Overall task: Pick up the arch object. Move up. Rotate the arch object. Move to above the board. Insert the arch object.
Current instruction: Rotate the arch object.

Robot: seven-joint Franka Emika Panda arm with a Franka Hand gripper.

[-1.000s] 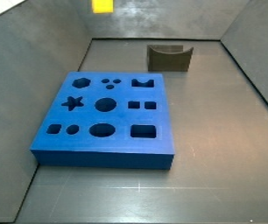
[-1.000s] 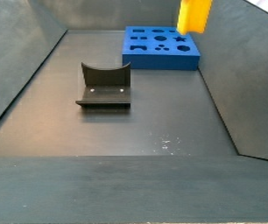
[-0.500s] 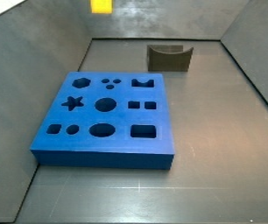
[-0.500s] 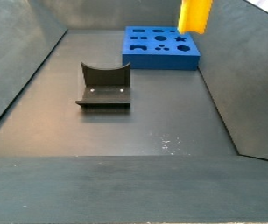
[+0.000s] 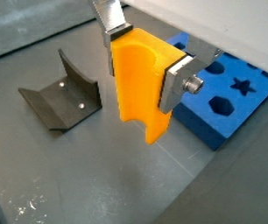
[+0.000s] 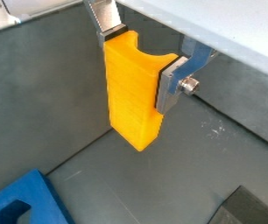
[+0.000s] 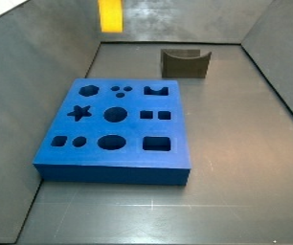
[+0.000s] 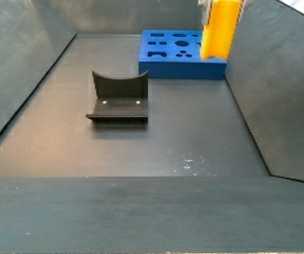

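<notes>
Hand [image 5: 143,63] clamped on the arch [image 5: 140,83], silver fingers [image 5: 176,81] pressed flat against its two sides in both wrist views; block hanging long and upright, lower end well clear of the floor [image 5: 89,175]. In a side view, just the yellow arch [image 7: 111,14] showing at the upper left of the frame, high and behind the far edge of the board [image 7: 116,129]; in a side view, arch [image 8: 220,30] at the upper right, in front of the board [image 8: 184,53] and near its right corner; silver fingertips just showing at the top edge in that side view.

Risks from here, judged only: not yet lined up over any hole, so a drop now would likely strike blue slab or bare floor; grip sits on the upper part only, so a nudge against the board's rim could swing the long lower end and tilt the piece between the pads; a tilted or wrongly turned arch would likely jam at the mouth of its cut-out rather than slide in; picking the wrong hole among the star [image 5: 244,87], circles and squares also possible, since several look alike in size. Fixture [image 5: 61,94] standing well apart at centre left in the wrist view, no obstacle on this path.
</notes>
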